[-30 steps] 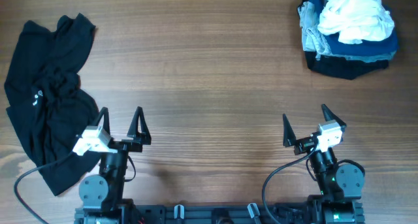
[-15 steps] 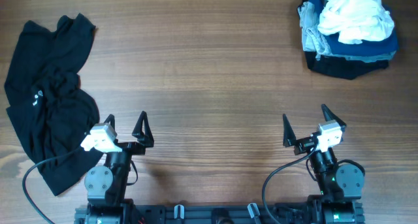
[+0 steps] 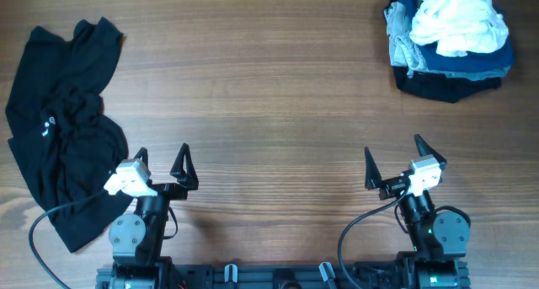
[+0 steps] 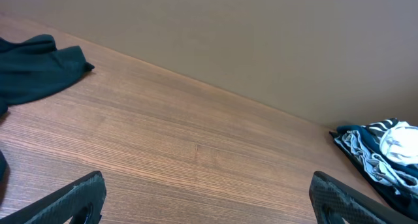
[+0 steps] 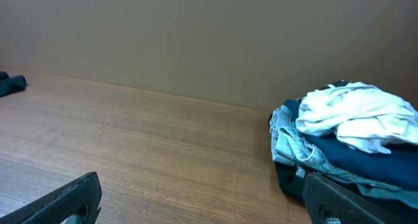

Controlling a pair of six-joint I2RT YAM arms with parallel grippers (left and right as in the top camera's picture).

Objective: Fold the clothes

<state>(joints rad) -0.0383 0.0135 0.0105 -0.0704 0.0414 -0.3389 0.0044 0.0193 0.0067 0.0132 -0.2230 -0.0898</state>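
A crumpled black garment [image 3: 63, 120] lies at the table's left edge; its far end shows in the left wrist view [image 4: 36, 67]. A pile of clothes [image 3: 450, 40], white on top of blue, grey and black pieces, sits at the back right and shows in the right wrist view [image 5: 346, 142] and the left wrist view [image 4: 382, 155]. My left gripper [image 3: 162, 160] is open and empty near the front edge, just right of the black garment. My right gripper [image 3: 393, 160] is open and empty at the front right, well short of the pile.
The wooden table [image 3: 269, 112] spans the view between the garment and the pile. A plain wall [image 5: 196, 34] stands behind the table's far edge. Cables run from both arm bases at the front edge.
My left arm shifted slightly to the right and lower in the overhead view between one second ago and half a second ago. Since then nothing has moved. The right arm is still.
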